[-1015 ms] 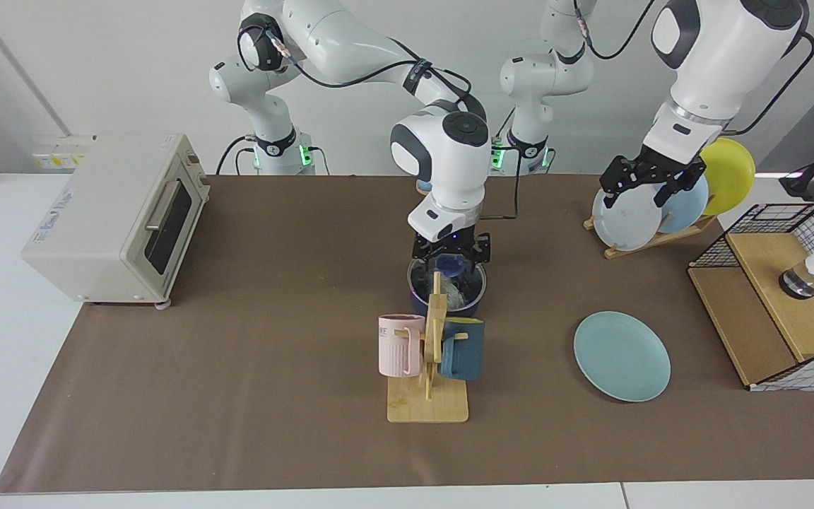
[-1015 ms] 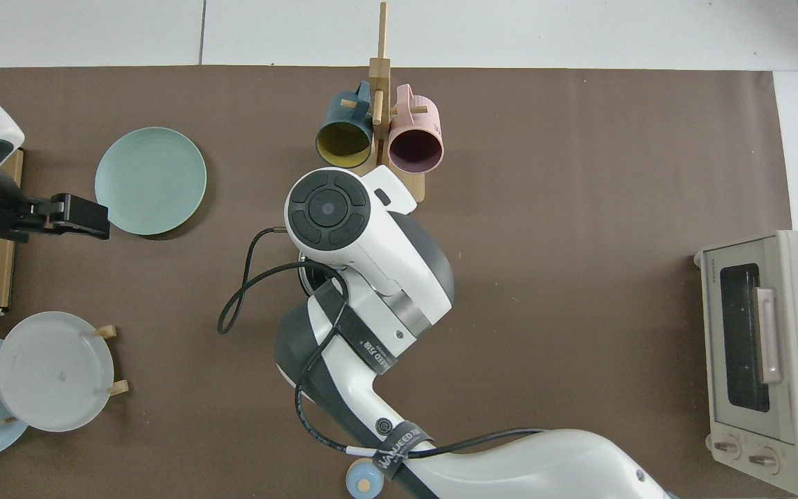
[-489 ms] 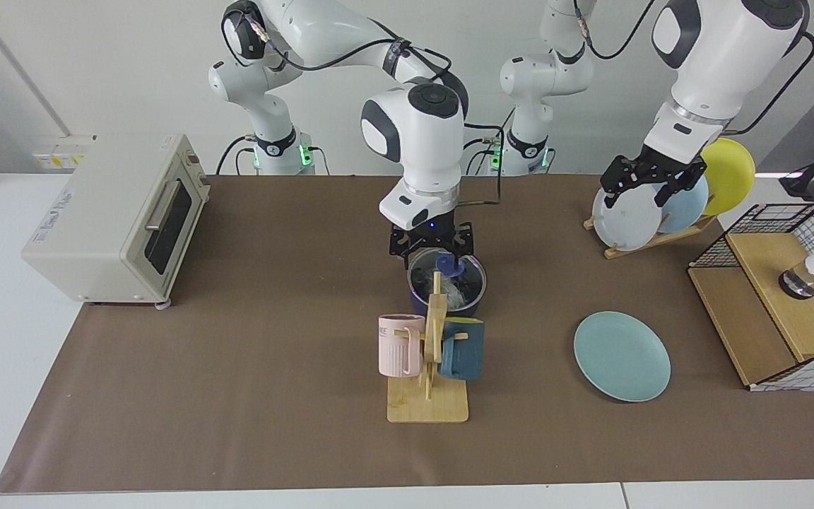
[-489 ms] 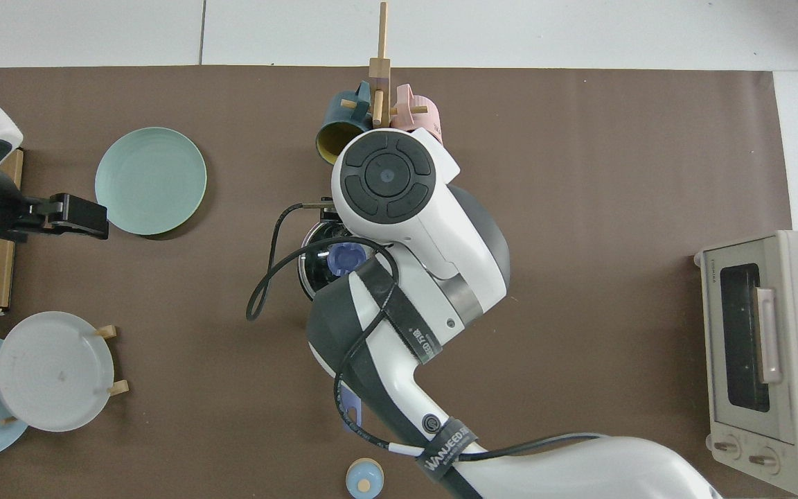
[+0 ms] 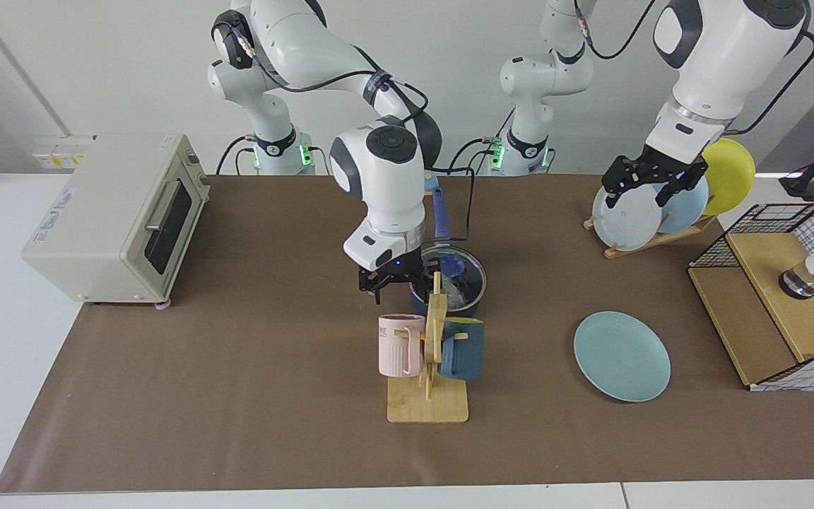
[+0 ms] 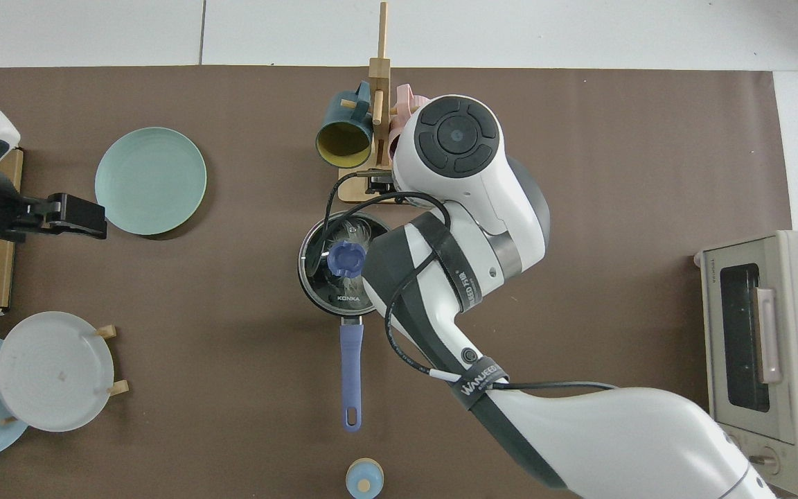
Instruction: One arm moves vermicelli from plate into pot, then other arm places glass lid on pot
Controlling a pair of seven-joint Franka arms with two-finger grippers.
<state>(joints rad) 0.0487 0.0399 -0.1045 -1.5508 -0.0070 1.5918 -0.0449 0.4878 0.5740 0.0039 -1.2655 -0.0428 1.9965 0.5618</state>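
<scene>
my right end effector [image 5: 387,280] hangs just beside the pot [image 5: 449,283], on the toaster oven's side, above the mug rack [image 5: 429,353]; its fingers stand spread and hold nothing. the glass lid [image 6: 342,265], blue knob up, sits on the pot, and the word "konka" reads on the lid near the handle. the vermicelli [image 6: 354,281] shows as pale threads under the glass. a strap on my right arm reads "wanjeed". my left end effector [image 5: 651,182] waits well apart, in front of the dish rack [image 5: 651,240], fingers spread and empty. the plate [image 5: 622,355] lies bare on the tabletop [image 5: 237,396]. the toaster oven [image 5: 114,219] bears a label, too small to read.
</scene>
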